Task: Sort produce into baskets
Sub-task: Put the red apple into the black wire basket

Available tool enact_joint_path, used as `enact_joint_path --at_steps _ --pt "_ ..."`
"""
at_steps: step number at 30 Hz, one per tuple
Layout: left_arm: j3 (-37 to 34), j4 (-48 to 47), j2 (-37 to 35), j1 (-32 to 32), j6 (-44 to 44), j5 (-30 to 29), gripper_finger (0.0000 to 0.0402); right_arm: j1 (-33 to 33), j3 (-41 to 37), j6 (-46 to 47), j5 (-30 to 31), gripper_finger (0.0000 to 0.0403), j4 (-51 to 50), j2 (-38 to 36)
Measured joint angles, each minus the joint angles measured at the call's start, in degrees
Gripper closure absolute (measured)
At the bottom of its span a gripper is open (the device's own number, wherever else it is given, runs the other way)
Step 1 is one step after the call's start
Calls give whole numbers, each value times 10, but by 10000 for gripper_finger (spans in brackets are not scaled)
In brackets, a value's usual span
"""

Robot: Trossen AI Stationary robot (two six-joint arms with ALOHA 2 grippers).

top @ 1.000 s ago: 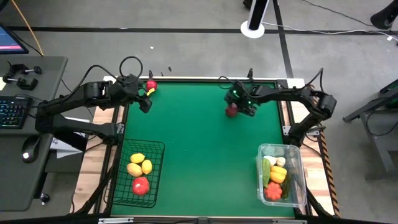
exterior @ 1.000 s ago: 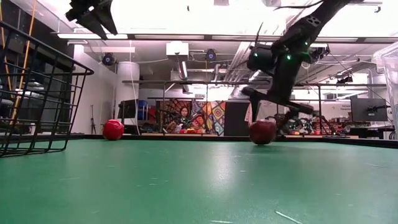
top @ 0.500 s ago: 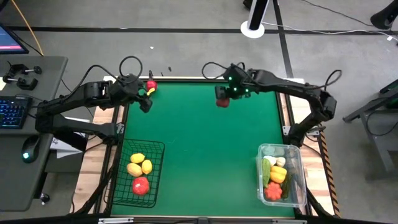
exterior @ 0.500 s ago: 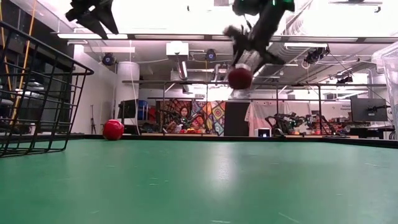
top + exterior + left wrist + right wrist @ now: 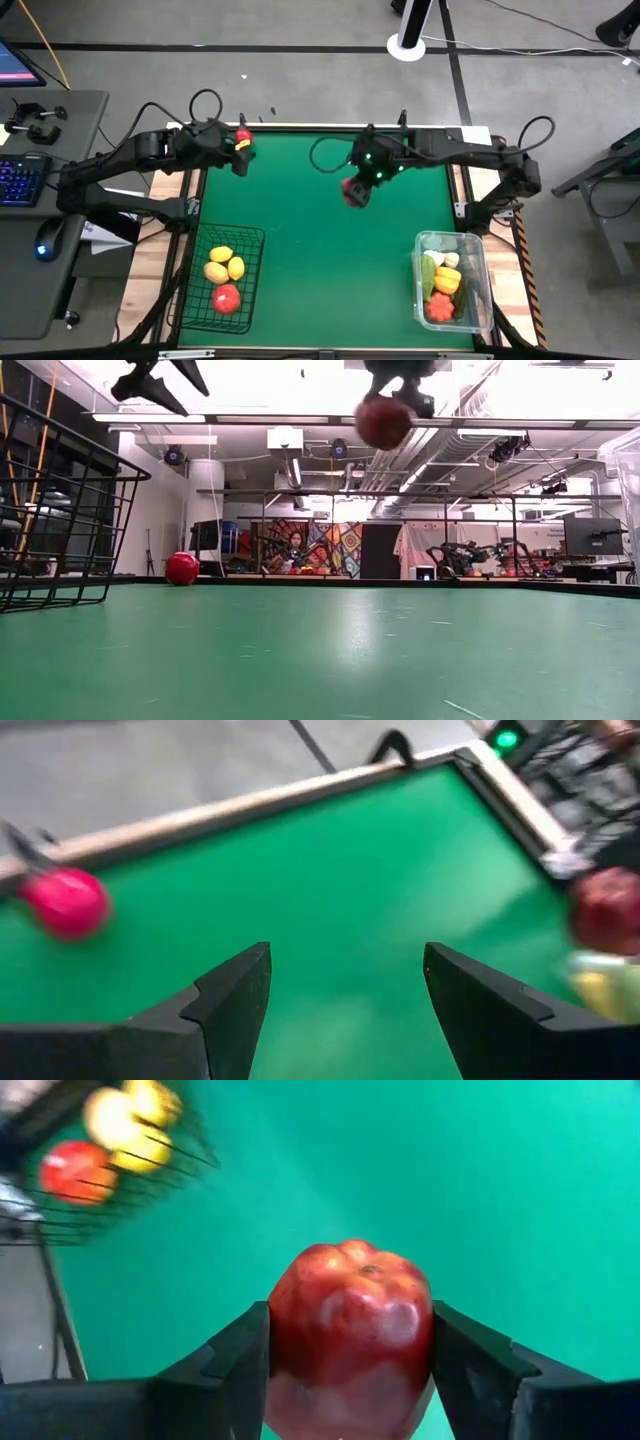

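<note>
While your right hand (image 5: 345, 1380) pinches a glossy, lobed red apple (image 5: 348, 1342) high over the green bench (image 5: 320, 250), your left hand (image 5: 345, 1010) hangs spread, empty, near a red ball (image 5: 243, 137). Wire basket (image 5: 251, 237): three yellow fruits, one red. Clear plastic tub (image 5: 481, 252): mixed vegetables, count unclear.

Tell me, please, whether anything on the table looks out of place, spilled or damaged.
Nothing looks spilled or damaged. One red fruit lies alone at the table's far edge near the left hand, outside both the wire basket and the clear basket. The right hand holds a red apple in the air.
</note>
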Motion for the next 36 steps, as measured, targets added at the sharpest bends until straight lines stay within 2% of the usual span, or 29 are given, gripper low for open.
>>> enact_joint_path --at_steps 4,9,15,19,22,28,36 --pt "0 26 0 -15 -66 47 151 36 -47 -27 -6 191 152 0" --pt "0 103 0 -51 -96 45 151 61 -100 -25 -15 191 344 19" --pt "0 184 -3 -74 -52 57 151 100 -105 39 5 190 481 73" --pt "0 187 -25 -87 -12 115 151 133 -105 106 21 190 605 127" --pt "0 186 -50 -101 24 148 151 156 -105 147 55 190 685 165" --pt "0 186 -97 -136 85 151 151 184 -105 197 114 190 754 208" --pt "0 188 -110 -162 95 128 151 189 -105 203 155 190 785 210"
